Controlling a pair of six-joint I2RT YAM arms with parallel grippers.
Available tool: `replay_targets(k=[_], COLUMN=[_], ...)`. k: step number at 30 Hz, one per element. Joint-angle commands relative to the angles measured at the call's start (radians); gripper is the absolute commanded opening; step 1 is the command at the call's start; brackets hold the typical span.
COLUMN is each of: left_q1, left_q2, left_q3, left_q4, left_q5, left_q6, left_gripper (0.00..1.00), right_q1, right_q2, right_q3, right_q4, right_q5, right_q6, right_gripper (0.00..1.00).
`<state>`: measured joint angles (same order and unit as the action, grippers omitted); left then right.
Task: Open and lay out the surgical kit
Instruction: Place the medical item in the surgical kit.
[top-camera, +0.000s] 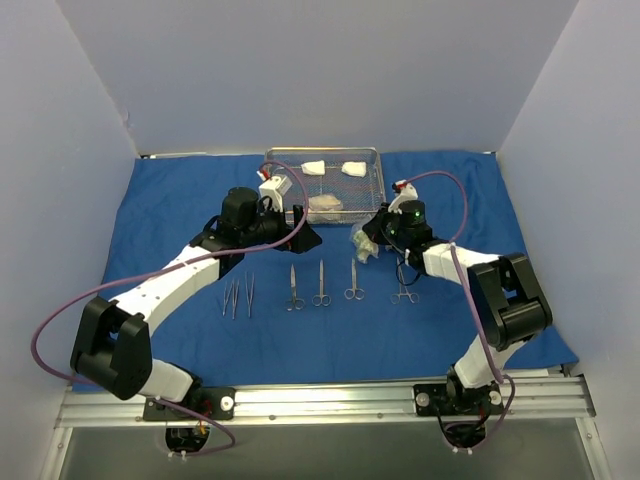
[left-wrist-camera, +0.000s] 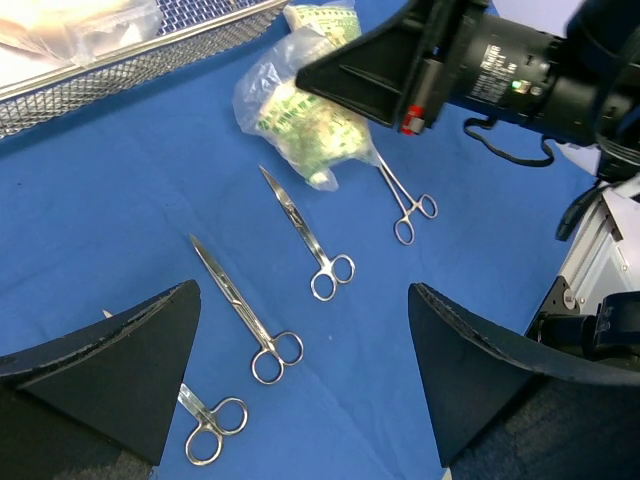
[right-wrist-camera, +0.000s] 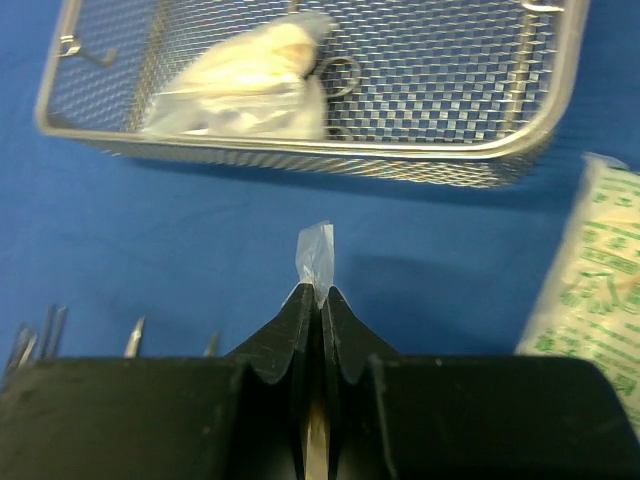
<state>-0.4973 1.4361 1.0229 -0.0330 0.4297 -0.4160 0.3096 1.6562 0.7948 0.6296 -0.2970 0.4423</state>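
The blue cloth (top-camera: 160, 220) lies spread flat. The steel mesh tray (top-camera: 372, 152) stands at its far middle and holds white gauze pads (top-camera: 325, 204). On the cloth lie, in a row, tweezers (top-camera: 232, 298), scissors (top-camera: 293, 288) and forceps (top-camera: 403, 288). My right gripper (right-wrist-camera: 318, 292) is shut on the corner of a clear packet (left-wrist-camera: 300, 120) with green print, which hangs below it just in front of the tray. My left gripper (left-wrist-camera: 302, 290) hovers open over the scissors (left-wrist-camera: 250, 320) with nothing between its fingers.
A second green-printed packet (right-wrist-camera: 590, 270) lies on the cloth right of my right gripper, near the tray's corner (right-wrist-camera: 545, 150). A bagged pad (right-wrist-camera: 240, 85) sits inside the tray. White walls enclose the table on three sides.
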Motion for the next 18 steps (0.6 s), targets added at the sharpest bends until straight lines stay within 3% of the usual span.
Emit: replay_targets(k=[1, 13, 16, 17, 18], left_q1=[-0.01, -0.032, -0.037, -0.041, -0.043], left_q2=[-0.036, -0.005, -0.008, -0.011, -0.011], left_q3=[0.022, 0.046, 0.052, 0.054, 0.055], left_q4=[0.0, -0.059, -0.071, -0.08, -0.084], left_q5=[-0.026, -0.028, -0.035, -0.048, -0.051], left_q6=[0.0, 0.031, 0.04, 0.042, 0.046], left_gripper=[0.94, 0.94, 0.94, 0.94, 0.94], right_q1=[0.005, -0.01, -0.017, -0.018, -0.018], right_q2=[0.02, 0.122, 0.12, 0.111, 0.105], right_q3=[0.05, 0.069, 0.08, 0.081, 0.081], right_q4=[0.073, 0.108, 0.072, 0.061, 0.042], right_q5=[0.116, 0.133, 0.154, 0.16, 0.165], right_q6=[0.001, 0.018, 0.01, 0.001, -0.004], right_gripper=[0.0, 0.02, 0.19, 0.31, 0.36])
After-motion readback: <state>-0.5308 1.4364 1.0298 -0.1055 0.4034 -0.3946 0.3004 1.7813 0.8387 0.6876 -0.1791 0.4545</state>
